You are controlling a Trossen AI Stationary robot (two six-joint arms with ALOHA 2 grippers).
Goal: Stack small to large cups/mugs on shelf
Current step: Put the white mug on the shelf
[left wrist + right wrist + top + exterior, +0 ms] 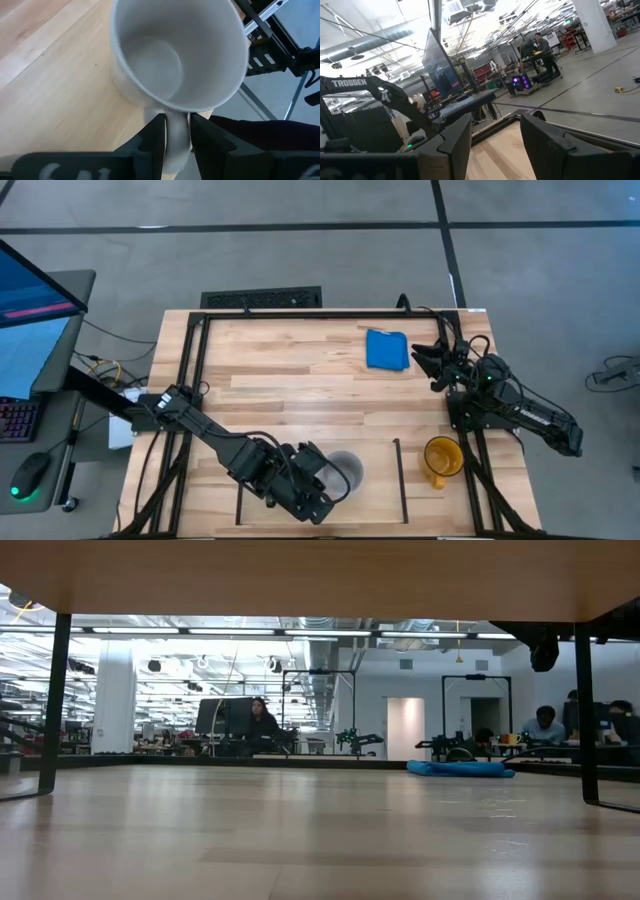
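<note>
Mug handling is under way at the near edge of the table. The left gripper [176, 137] is pinching the handle of the pale grey-white mug [177, 52], with one dark finger pressing on each side of the handle. In the left wrist view the mug is held mouth-up with its base well above the wood.

In the high view the left gripper [322, 480] is positioned over the shelf [375, 505], the plank area between the two thin black upright bars [399, 480], and the pale grey-white mug [346, 471] is showing just beside the fingers, inside that area.

The yellow-orange mug [441, 457] is standing upright just outside the right-hand bar, next to the table frame, and is not yet on the shelf. The small black mug is not identifiable in any view.

The right gripper [432, 362] is waiting near the far right corner, just beside the blue cloth [387, 349], with its fingers spread and holding nothing.

Judged progress: one mug is being placed, and at least the yellow-orange mug is remaining. The size order cannot be verified until the black mug is located.
</note>
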